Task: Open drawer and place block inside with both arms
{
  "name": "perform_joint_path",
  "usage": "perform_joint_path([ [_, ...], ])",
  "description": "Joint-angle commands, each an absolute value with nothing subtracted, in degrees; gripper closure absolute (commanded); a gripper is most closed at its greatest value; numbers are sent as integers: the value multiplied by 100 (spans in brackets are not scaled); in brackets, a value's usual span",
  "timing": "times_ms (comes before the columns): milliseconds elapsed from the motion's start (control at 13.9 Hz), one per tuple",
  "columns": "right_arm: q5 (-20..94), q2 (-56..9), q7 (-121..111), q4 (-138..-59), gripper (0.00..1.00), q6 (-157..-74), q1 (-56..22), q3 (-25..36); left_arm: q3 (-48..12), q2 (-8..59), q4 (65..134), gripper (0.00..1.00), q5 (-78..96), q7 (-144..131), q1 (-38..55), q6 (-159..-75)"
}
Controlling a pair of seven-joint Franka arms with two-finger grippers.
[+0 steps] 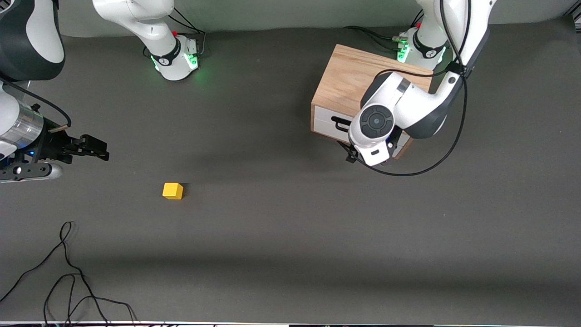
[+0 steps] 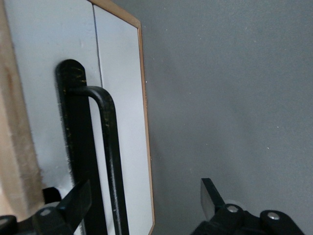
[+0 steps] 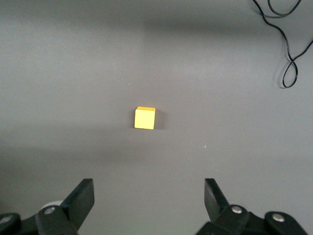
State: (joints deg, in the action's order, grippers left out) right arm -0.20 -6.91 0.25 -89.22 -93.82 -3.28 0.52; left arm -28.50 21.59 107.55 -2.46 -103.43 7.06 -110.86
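- Box [image 1: 352, 79] of light oak standing on the grey table [image 1: 281, 236] at the left arm's end, just in front of that arm's base.
- Drawer [image 1: 327, 119] shut, white front flush with the box, black handle [image 2: 108, 147] running along it.
- Left gripper [image 1: 370, 156] hanging low in front of the drawer, fingers [image 2: 74, 200] spread wide, one beside the handle's mounting strip, the other out over bare table; handle between them, nothing gripped.
- Block [image 1: 173, 190], yellow, lying alone on the table, well apart from the box, toward the right arm's end and nearer the front camera than the box.
- Right gripper [image 1: 93, 147] up over the table at the right arm's end, well apart from the box; fingers [image 3: 80, 198] released and wide, empty, the block [image 3: 145, 118] seen on the table between and ahead of the tips.
- Loose black cable [image 1: 68, 272] trailing on the table at the right arm's end, nearer the front camera than the box.
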Motion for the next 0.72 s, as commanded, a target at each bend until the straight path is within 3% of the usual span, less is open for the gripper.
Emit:
perform_joint_path([
  [0, -9, -747, 167, -8798, 0, -9325, -369, 62, -2839, 2258, 10749, 0, -351, -10538, 738, -11249],
  [649, -9, -747, 167, -8798, 0, -9316, -369, 53, -2830, 2478, 10591, 0, -527, -10529, 703, -11338],
])
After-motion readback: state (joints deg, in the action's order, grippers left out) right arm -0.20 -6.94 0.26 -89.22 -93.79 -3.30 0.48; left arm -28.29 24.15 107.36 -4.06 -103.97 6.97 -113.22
